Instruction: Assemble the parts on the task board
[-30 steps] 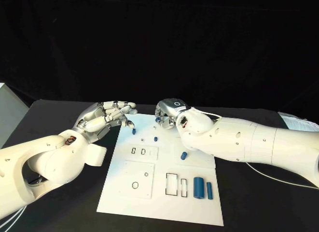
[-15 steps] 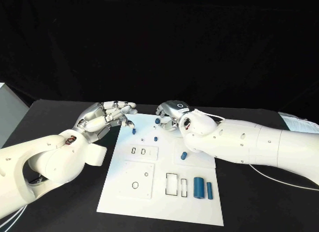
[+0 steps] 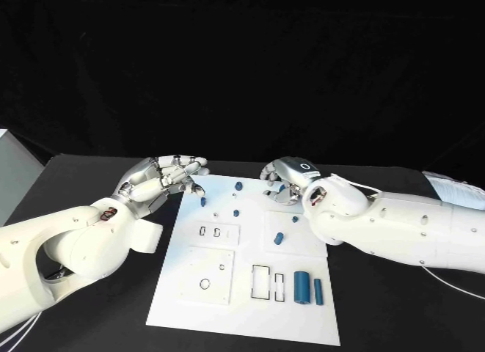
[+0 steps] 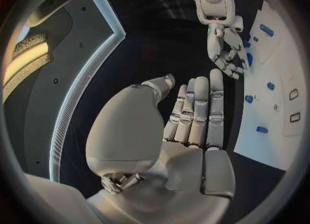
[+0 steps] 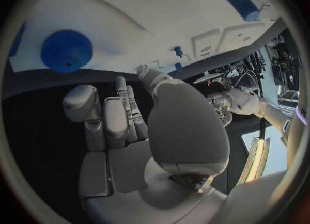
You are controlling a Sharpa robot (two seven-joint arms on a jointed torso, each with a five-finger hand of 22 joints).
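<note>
The white task board [image 3: 242, 308] lies in the middle of the table. Small blue parts [image 3: 238, 186] [image 3: 203, 199] [image 3: 236, 213] [image 3: 296, 218] [image 3: 279, 237] are spread over its far half. A thick blue cylinder [image 3: 301, 286] and a thinner one [image 3: 318, 291] lie at its near right. My left hand [image 3: 163, 176] hovers at the board's far left corner and holds nothing; its fingers [image 4: 197, 110] are partly bent. My right hand [image 3: 287, 180] hangs over the far right edge, its fingers [image 4: 226, 61] apart and empty. A round blue part [image 5: 66, 51] stands just beyond its fingertips.
Rectangular slots [image 3: 268, 282] and an oval hole [image 3: 205, 281] are cut in the board's near half. A white box [image 3: 4, 176] stands at the table's left edge. Papers [image 3: 454, 187] lie at the far right, and a cable [image 3: 454, 282] runs near the right arm.
My right hand has drawn to the right, away from the small blue part at the board's far edge, which now stands free. The left hand has barely moved.
</note>
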